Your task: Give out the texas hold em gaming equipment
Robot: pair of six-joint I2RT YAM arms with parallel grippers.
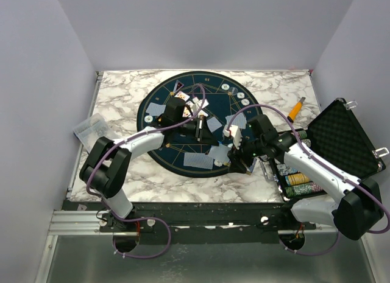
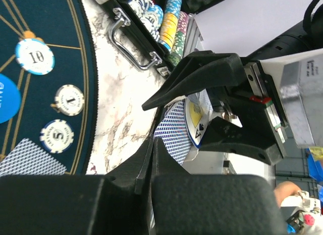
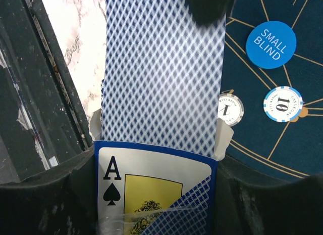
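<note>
My right gripper (image 1: 239, 154) (image 3: 154, 194) is shut on a blue card box (image 3: 151, 194) with an ace of spades on its front. A card with a blue patterned back (image 3: 161, 73) sticks out of the box. My left gripper (image 1: 210, 137) (image 2: 151, 144) is shut on that card (image 2: 174, 131), its fingertip (image 3: 207, 7) on the card's far end. Both grippers meet above the near right part of the dark round mat (image 1: 158, 152). Several cards (image 1: 198, 160) lie face down on the mat. Chips marked 10 (image 2: 34, 55), 1 (image 2: 69, 99) and 5 (image 2: 56, 136) and a blue SMALL BLIND disc (image 3: 270, 44) lie there too.
An open black foam-lined case (image 1: 341, 143) stands at the right with stacks of chips (image 1: 298, 178) inside. An orange-handled tool (image 1: 297, 108) lies at the back right. A clear plastic wrapper (image 1: 90, 126) lies at the table's left edge. White walls enclose the marble table (image 1: 116, 94).
</note>
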